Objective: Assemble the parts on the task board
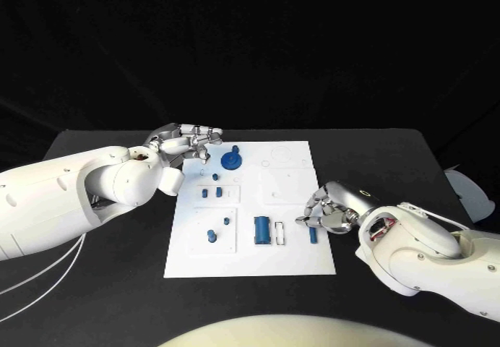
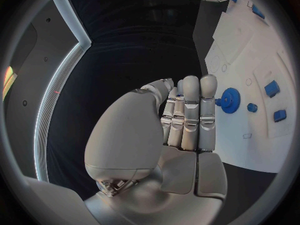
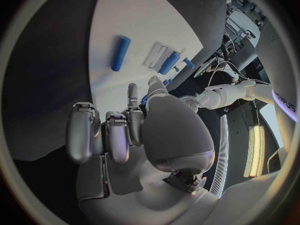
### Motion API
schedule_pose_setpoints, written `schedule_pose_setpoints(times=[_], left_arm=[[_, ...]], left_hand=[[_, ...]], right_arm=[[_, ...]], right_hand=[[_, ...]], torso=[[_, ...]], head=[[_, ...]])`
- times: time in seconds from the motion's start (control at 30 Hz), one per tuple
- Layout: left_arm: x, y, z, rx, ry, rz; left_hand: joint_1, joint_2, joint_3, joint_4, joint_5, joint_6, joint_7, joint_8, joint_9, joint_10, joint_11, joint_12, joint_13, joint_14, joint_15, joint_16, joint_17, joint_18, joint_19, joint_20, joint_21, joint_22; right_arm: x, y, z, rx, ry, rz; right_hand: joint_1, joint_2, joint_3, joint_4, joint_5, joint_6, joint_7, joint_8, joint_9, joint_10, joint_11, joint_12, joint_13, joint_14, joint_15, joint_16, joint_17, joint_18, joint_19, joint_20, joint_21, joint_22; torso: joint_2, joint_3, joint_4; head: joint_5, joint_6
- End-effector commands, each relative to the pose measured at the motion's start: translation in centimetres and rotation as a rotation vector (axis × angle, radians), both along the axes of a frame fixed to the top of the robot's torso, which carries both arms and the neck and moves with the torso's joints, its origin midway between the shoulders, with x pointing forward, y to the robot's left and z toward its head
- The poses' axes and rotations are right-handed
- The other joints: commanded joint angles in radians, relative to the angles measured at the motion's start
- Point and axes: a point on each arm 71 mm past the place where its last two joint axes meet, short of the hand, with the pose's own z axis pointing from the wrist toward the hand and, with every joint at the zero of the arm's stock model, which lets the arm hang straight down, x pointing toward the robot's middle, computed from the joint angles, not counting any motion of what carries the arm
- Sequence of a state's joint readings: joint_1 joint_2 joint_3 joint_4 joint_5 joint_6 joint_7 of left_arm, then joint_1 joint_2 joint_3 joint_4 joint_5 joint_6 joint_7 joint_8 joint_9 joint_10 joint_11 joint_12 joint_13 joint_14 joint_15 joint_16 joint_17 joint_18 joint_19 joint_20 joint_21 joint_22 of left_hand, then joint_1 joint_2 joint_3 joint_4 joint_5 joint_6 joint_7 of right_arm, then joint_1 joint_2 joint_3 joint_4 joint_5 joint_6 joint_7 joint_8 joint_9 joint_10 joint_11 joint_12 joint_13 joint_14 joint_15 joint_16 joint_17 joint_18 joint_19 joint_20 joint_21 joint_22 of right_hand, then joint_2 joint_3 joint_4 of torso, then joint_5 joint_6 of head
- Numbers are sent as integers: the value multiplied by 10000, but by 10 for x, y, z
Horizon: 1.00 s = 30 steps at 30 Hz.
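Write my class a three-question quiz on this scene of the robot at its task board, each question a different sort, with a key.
1. True or false: the blue gear lies at the task board's far end, beside the left robot hand.
2. Which robot hand is nearest the blue cylinder at the board's right edge? A. left B. right
3. Fill in: the table is ____ in colour.

Key: 1 true; 2 B; 3 black.

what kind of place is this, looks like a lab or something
Likely a robotics test lab: a black table under dark backdrop, a white task board with small blue parts, and cabled equipment nearby.
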<state>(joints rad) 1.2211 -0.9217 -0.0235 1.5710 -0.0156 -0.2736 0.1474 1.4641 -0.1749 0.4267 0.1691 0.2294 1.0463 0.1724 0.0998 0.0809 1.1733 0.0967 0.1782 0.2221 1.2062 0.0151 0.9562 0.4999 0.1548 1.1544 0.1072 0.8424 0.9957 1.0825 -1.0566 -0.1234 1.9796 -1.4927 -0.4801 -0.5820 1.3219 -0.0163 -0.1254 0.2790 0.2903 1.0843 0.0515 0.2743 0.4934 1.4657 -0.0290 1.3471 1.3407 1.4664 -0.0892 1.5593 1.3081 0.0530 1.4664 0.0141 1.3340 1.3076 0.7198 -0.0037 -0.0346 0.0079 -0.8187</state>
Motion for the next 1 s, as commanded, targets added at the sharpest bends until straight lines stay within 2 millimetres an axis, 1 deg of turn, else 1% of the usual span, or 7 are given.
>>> schedule_pose_setpoints(times=[0.03,0.2,0.4,0.43,0.67,0.8,1.0], left_arm=[[-1,-1,1,-89,-22,-141],[-1,-1,1,-89,-19,-148],[-1,-1,1,-93,-14,-164],[-1,-1,0,-93,-13,-166],[-1,-1,0,-89,-7,-163],[-1,0,0,-85,-6,-155],[-1,1,1,-77,1,-140]], left_hand=[[-88,34,-12,-1,-6,-37,27,2,-16,-67,-7,59,-5,-72,32,-57,-17,73,-46,9,-55,-11],[-99,37,-14,4,-7,-44,29,0,-18,-76,-4,62,-6,-73,34,-57,-19,75,-51,11,-74,-24],[-99,37,-14,4,-7,-44,29,0,-18,-76,-4,62,-6,-73,34,-57,-19,75,-51,11,-74,-24],[-99,37,-14,4,-7,-44,29,0,-18,-76,-4,62,-6,-73,34,-57,-19,75,-51,11,-74,-24],[-99,37,-14,4,-7,-44,29,0,-18,-76,-4,62,-6,-73,34,-57,-19,75,-51,11,-74,-24],[-99,37,-14,4,-7,-44,29,0,-18,-76,-4,62,-6,-73,34,-57,-19,75,-51,11,-74,-24],[-99,37,-14,4,-7,-44,29,0,-18,-76,-4,62,-6,-73,34,-57,-19,75,-51,11,-74,-24]], right_arm=[[-3,-8,3,-415,-354,184],[-6,-21,2,-715,-317,60],[-9,-27,-6,-908,-171,0],[-9,-27,-8,-924,-130,-1],[-12,-18,-20,-873,102,122],[-12,-14,-25,-904,216,193],[-10,-15,-29,-1096,357,230]], right_hand=[[136,32,32,37,52,-17,6,-69,-27,201,66,-243,718,975,63,-25,2330,-116,390,101,10,2073],[165,36,46,40,55,63,-4,-83,-42,206,64,-238,723,980,69,-15,2350,-119,397,115,36,2080],[161,47,51,56,63,112,-9,-94,-53,208,62,-237,725,979,70,-19,2344,-118,397,122,35,2080],[155,46,49,61,68,121,-9,-97,-56,208,62,-239,724,978,70,-20,2342,-118,398,123,37,2081],[69,15,12,102,116,185,-5,-153,-92,206,64,-254,717,976,72,-24,2333,-113,393,136,19,2077],[40,9,2,109,123,208,-7,-164,-100,203,65,-265,711,975,73,-26,2329,-111,390,139,12,2075],[12,5,-4,105,136,281,-26,-166,-106,200,54,-280,703,975,70,-28,2325,-107,386,143,-4,2071]], torso=[[10,13,-11],[10,3,-5],[10,1,19],[11,-3,31],[11,0,43],[17,-10,41],[21,-8,27]], head=[[-48,3],[-105,-12],[-151,-29],[-156,-36],[-134,-46],[-121,-48],[-111,-78]])
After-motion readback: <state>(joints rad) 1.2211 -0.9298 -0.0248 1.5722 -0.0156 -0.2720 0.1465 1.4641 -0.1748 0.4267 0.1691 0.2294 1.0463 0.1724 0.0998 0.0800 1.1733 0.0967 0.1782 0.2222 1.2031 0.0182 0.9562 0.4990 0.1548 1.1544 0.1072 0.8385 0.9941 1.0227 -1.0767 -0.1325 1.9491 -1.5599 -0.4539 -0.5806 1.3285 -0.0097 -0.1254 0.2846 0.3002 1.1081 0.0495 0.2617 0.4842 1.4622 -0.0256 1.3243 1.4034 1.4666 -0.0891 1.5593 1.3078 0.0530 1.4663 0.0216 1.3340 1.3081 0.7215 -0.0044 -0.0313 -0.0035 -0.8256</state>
